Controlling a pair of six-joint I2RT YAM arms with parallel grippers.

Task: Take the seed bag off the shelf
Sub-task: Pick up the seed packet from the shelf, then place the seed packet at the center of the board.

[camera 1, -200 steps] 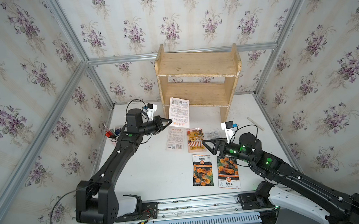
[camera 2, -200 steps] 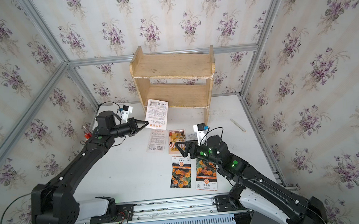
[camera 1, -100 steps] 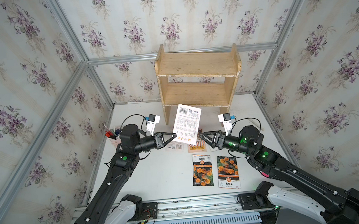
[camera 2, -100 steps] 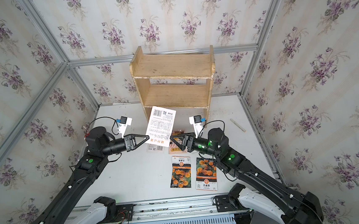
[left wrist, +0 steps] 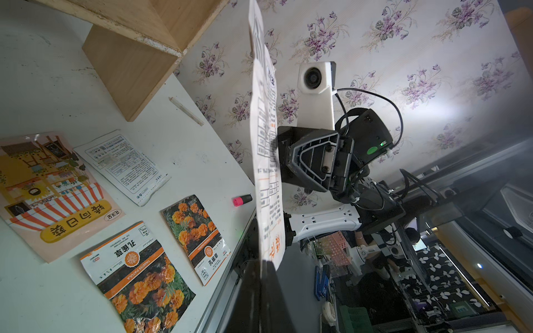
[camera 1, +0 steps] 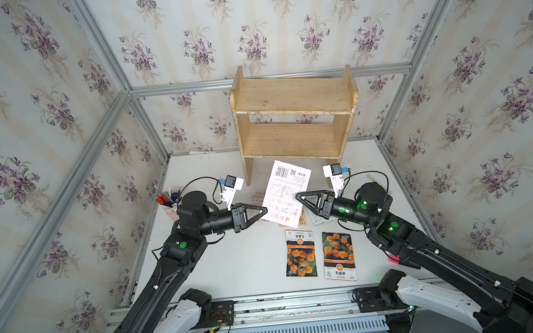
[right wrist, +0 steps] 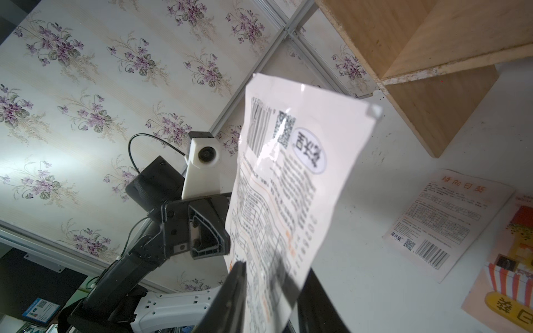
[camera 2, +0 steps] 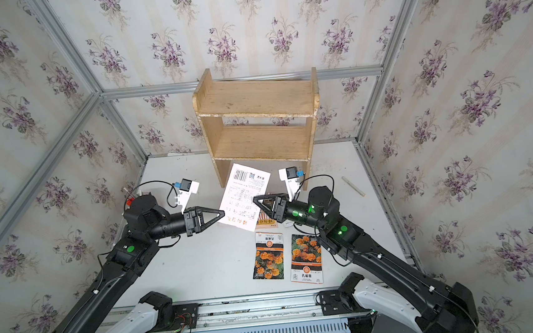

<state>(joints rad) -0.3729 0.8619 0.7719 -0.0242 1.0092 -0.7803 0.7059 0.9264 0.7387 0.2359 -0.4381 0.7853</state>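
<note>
In mid-air in front of the wooden shelf (camera 1: 292, 97), clear of its boards, a white seed bag (camera 1: 288, 193) stands upright, its lower edge pinched in the closed left gripper (camera 1: 263, 210). The right gripper (camera 1: 297, 196) straddles the opposite edge, but whether it grips is unclear. If the left lets go too soon, the limp bag could fall.

Black arms (camera 1: 157, 280) bear white base links (camera 1: 173, 324), green lights (camera 1: 183, 244), white camera mounts (camera 1: 233, 189), black cables (camera 1: 194, 180), possibly small screws (left wrist: 326, 168).
</note>
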